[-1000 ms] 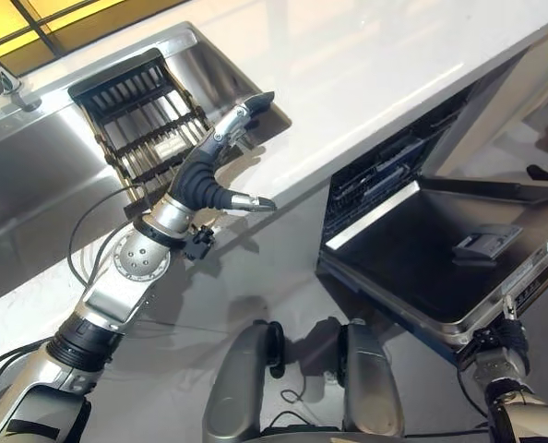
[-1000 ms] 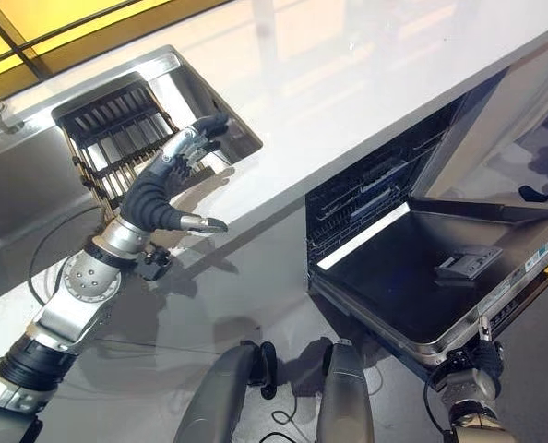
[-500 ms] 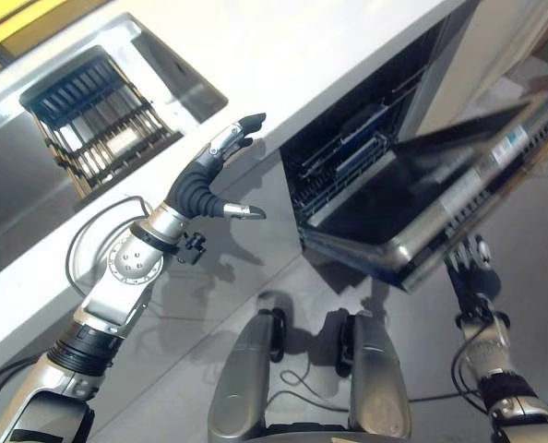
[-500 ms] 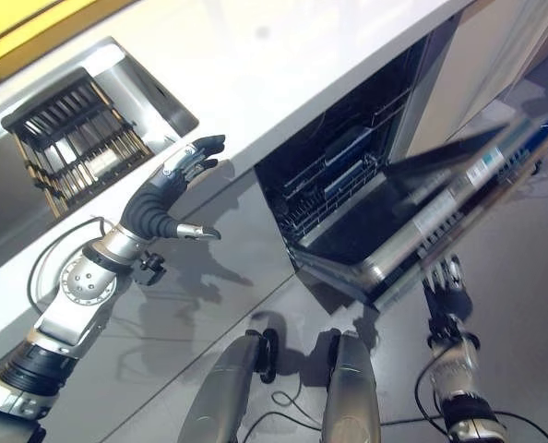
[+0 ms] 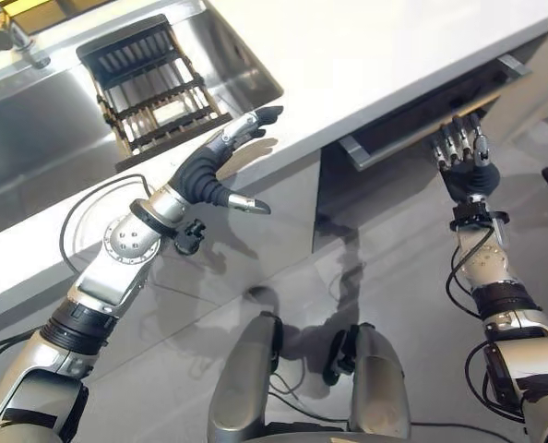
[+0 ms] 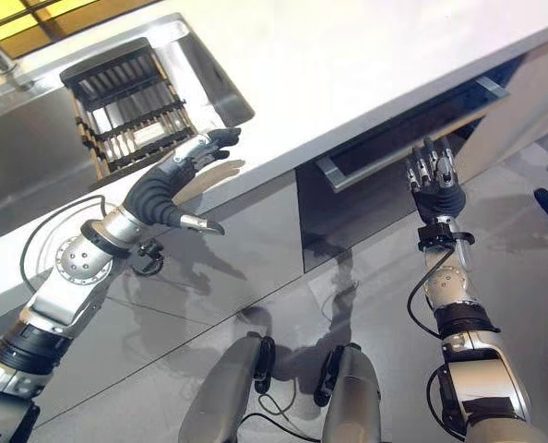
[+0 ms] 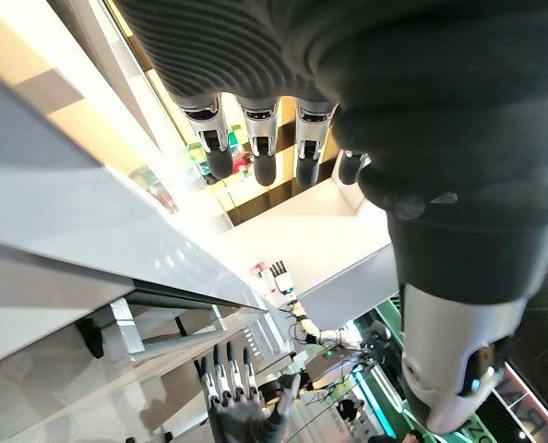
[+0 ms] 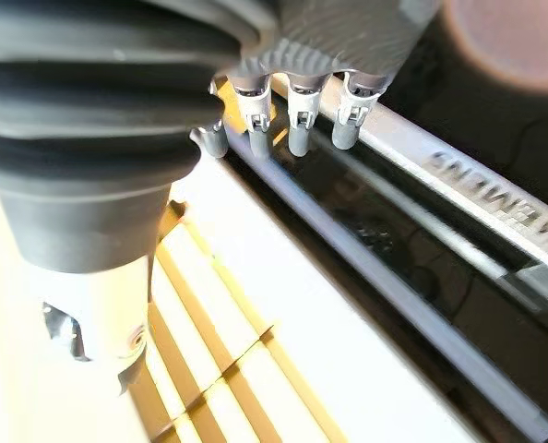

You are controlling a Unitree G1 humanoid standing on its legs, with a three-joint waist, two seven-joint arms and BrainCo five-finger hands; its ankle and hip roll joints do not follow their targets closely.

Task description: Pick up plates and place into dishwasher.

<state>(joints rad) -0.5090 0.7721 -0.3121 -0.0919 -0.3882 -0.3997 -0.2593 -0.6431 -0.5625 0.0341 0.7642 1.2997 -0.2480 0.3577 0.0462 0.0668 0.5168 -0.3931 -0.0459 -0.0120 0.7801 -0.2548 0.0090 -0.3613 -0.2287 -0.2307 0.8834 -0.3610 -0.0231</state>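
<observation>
Nearest to us, our right hand [image 6: 437,189] reaches up to the dishwasher door [image 6: 399,138], its fingers straight and relaxed, holding nothing; the fingertips [image 8: 297,138] lie at the door's long handle bar [image 8: 385,277], though we cannot quite tell from the wrist view whether they touch it. The door stands closed, only its handle bar sticking out under the white countertop [image 6: 348,65], so the inside of the dishwasher is hidden. Our left hand [image 5: 220,161] hangs in the air in front of the counter's front edge, well apart from the door, fingers stretched toward the sink [image 5: 43,120] and thumb spread away from them, likewise holding nothing. Further off, set in the stainless sink, sits a black dish rack [image 5: 154,88] with rows of dark tines; something pale shows among the tines, perhaps a plate, but we cannot make it out. At the far edge of the sink a metal tap [image 5: 11,32] rises.
</observation>
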